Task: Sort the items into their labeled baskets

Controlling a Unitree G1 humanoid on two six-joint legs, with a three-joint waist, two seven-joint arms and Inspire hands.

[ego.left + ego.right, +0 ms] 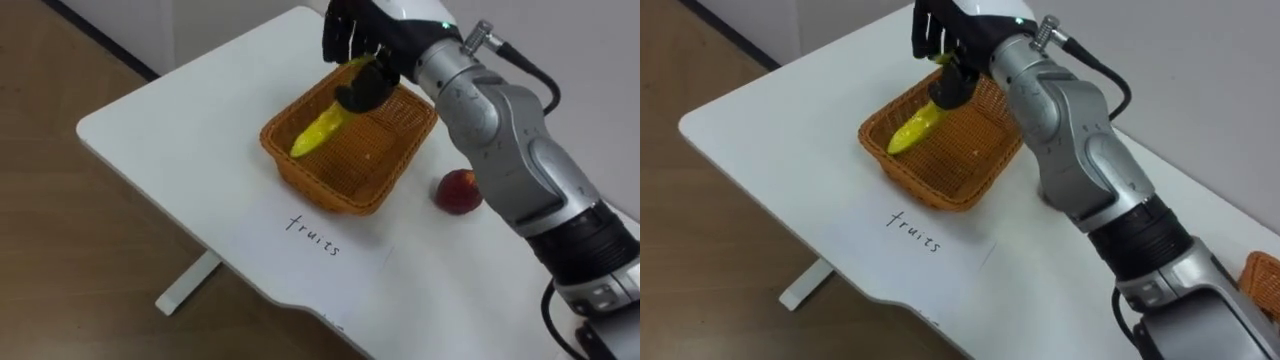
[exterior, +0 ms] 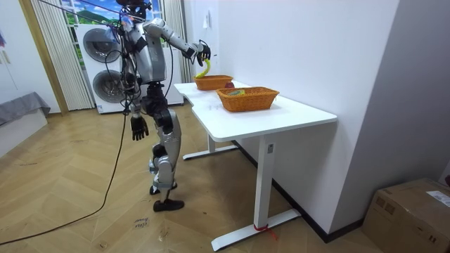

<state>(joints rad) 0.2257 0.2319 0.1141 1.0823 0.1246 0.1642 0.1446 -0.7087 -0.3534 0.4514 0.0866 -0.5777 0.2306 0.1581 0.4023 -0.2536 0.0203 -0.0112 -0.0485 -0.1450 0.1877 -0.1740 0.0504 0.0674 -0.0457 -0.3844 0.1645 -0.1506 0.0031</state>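
A yellow banana (image 1: 318, 130) hangs tilted over the woven fruit basket (image 1: 300, 175), its lower end down inside the basket. My right hand (image 1: 360, 45) reaches in from the right and pinches the banana's upper end between thumb and fingers, above the basket's far side. A red apple-like fruit (image 1: 458, 190) lies on the white table (image 1: 180, 130) just right of the basket. In the room view my left hand (image 2: 139, 126) hangs relaxed at my side, holding nothing. I stand at the table's end near the washing machines.
A handwritten paper label (image 1: 315, 235) lies in front of the fruit basket. A second woven basket (image 2: 247, 98) holding items stands further along the table. The table edge runs close on the left, with wooden floor below.
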